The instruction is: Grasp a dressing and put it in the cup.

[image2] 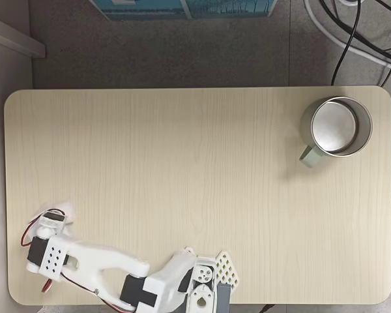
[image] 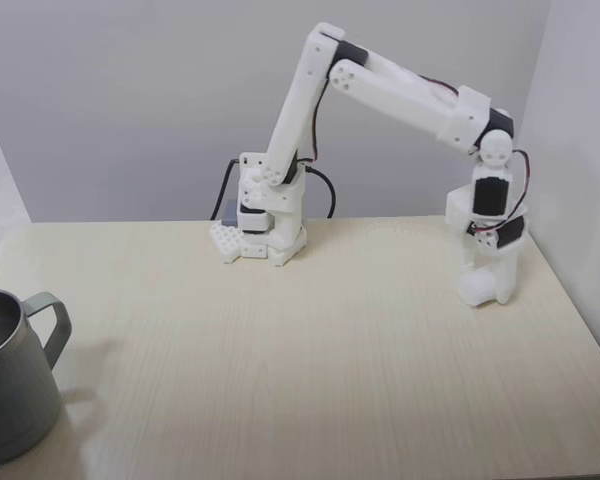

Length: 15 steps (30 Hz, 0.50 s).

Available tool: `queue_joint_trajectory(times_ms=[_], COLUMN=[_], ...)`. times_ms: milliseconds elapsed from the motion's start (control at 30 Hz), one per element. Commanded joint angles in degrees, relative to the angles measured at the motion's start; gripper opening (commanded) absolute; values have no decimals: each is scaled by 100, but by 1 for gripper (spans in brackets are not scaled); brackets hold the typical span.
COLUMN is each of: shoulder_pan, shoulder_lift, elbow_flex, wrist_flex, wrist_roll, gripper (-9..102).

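The dressing [image: 482, 287] is a small white roll resting on the table at the right of this fixed view. My white gripper [image: 490, 282] points straight down over it, fingers closed against its sides. From above, the dressing [image2: 64, 210] shows as a pale blur at the table's lower left, just past the gripper [image2: 55, 218]. The cup [image: 10, 385], a dull grey metal mug with a loop handle, stands at the near left corner, far from the gripper. Seen from above, the cup [image2: 342, 149] sits at the upper right with nothing inside.
The arm's base [image: 265, 235] is bolted at the table's back edge. The light wooden table [image: 280, 360] stretches bare between gripper and mug. A wall stands close on the right. Cables [image2: 352, 39] lie on the floor beyond the table.
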Motion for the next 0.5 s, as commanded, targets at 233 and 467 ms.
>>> queue_joint_trajectory(times_ms=[233, 467], shoulder_pan=[-79, 281], shoulder_lift=[176, -756], elbow_flex=[545, 554], wrist_flex=[62, 519], wrist_roll=[-756, -729], gripper=[0, 0])
